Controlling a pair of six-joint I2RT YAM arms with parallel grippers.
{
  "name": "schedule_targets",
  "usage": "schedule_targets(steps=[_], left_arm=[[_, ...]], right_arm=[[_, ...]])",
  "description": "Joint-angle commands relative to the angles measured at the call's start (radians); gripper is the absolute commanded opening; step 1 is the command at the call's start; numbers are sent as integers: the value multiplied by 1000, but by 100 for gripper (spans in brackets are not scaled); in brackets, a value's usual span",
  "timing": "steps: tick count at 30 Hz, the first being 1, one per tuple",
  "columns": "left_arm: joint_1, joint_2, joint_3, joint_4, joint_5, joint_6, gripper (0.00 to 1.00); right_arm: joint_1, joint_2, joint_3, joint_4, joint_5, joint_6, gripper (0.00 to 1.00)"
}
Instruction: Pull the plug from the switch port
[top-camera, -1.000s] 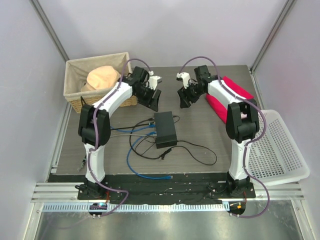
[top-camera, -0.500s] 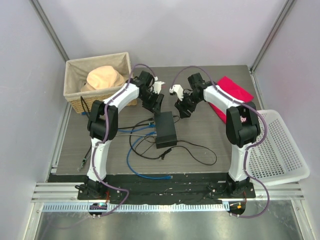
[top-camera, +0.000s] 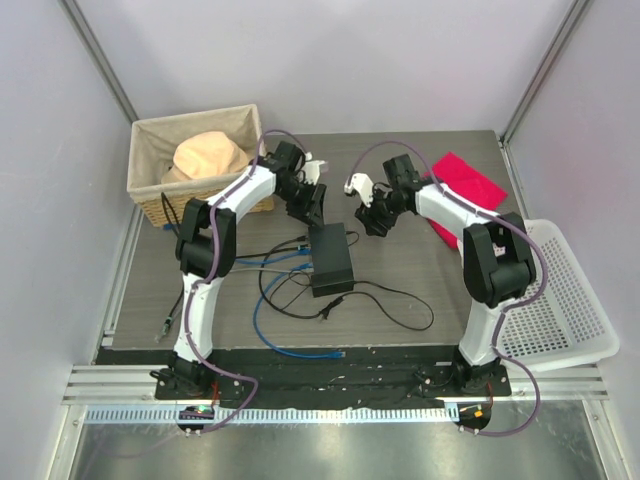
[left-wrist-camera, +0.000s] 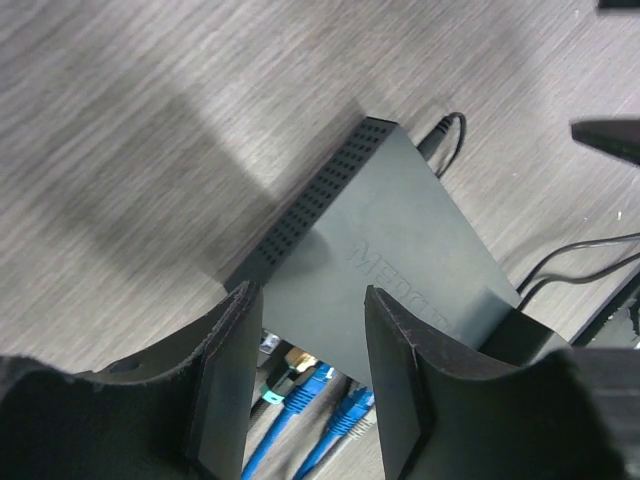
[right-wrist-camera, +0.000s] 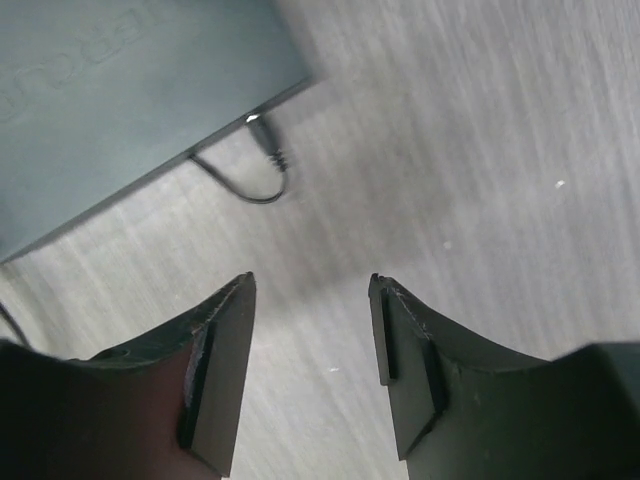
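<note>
Switch (top-camera: 331, 257) lies flat near the middle of the tabletop (top-camera: 450, 300), with its row of sockets along the side facing your left arm. Blue plugs (left-wrist-camera: 305, 385) sit in those sockets, and their blue cables (top-camera: 270, 300) loop across the tabletop toward the near edge, tangled with a black cord (top-camera: 395, 300).

Your left pincer (top-camera: 310, 208) hangs just beyond the switch's far left corner. Its jaws stand apart with nothing between them, and in the wrist view they frame the vented edge above the plugs. Your right pincer (top-camera: 375, 222) is off the far right corner, jaws likewise apart over bare tabletop. A small black power plug (right-wrist-camera: 268, 152) sits at the switch's edge just ahead of it (whether it is fully seated, you cannot tell).

Around the edges are a wicker basket (top-camera: 150, 195) holding a tan hat (top-camera: 208, 155) at far left, a red cloth (top-camera: 470, 180) at far right and a white perforated tray (top-camera: 560, 300) beside the right arm.
</note>
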Motion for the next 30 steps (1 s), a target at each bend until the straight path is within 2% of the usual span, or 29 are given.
schedule_targets(steps=[1,5,10,12,20,30], left_arm=[[5,-10,35,-21,34,17,50],[16,-32,25,-50,77,36,50],[39,25,64,-69,46,40,50],[40,42,68,-57,60,34,54],[45,45,8,37,8,8,54],[46,64,-55,43,-55,16,53]], right_arm=[[0,-172,-129,229,-51,56,56],[9,-209,-231,366,-57,90,56],[18,-145,-184,369,-40,98,56],[22,-111,-161,368,-40,87,56],[31,-2,-54,283,-69,17,55],[66,93,29,142,-123,-40,51]])
